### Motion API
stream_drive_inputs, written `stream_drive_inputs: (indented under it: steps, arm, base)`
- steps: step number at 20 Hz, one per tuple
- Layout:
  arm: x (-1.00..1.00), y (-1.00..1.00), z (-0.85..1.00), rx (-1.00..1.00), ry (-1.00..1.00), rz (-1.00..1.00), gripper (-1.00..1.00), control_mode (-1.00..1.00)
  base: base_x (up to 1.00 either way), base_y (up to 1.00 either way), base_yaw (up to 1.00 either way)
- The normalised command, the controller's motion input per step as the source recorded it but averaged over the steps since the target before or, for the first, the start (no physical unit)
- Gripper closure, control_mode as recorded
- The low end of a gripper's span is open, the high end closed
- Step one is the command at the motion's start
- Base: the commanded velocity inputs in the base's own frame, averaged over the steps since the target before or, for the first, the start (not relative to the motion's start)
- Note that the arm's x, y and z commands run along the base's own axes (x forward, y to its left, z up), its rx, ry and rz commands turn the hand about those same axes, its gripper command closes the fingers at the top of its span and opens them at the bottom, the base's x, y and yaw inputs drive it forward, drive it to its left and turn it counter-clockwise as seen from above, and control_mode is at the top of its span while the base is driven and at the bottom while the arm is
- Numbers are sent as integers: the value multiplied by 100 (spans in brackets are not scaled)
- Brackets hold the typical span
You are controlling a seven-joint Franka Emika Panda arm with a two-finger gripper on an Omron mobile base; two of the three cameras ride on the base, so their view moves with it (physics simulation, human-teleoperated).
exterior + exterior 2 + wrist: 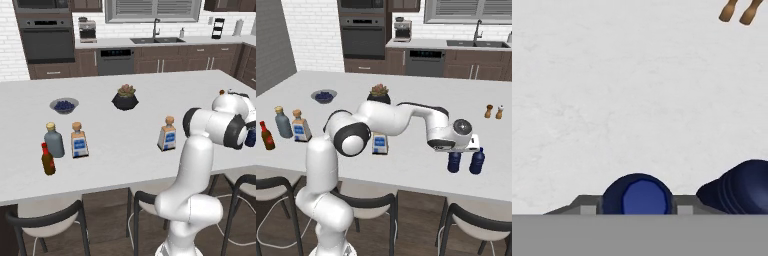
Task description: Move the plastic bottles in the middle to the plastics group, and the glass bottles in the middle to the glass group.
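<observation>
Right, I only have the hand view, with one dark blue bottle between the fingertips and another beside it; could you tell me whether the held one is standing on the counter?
Observer: In the right base view the dark blue bottle under the gripper is upright, with its base at the counter; I see no gap.
Operator: Thank you. Is a labelled clear bottle standing in the middle?
Observer: Yes, one labelled clear bottle stands mid-counter, apart from everything else.
Operator: And where is the other one, please?
Observer: The second labelled bottle stands at the left end, right beside the grey-blue bottle, with the brown red-capped bottle just in front.
</observation>
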Motion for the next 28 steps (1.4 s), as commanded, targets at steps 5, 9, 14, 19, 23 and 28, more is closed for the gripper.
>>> stream_drive_inputs:
  steps: [5, 9, 14, 19, 23, 28]
  arm:
    - [1, -1, 0, 0, 0, -3, 100, -100]
    - [1, -1, 0, 0, 0, -3, 100, -100]
    - [0, 0, 0, 0, 0, -3, 100, -100]
    - [0, -14, 0, 2, -1, -2, 100, -100]
    - [0, -20, -11, 9, -10, -2, 100, -100]
    - [0, -18, -7, 14, -18, -2, 100, -100]
  base:
    - [0, 0, 0]
    - [0, 0, 0]
    - [0, 0, 0]
    - [0, 0, 0]
    - [0, 0, 0]
    - [0, 0, 0]
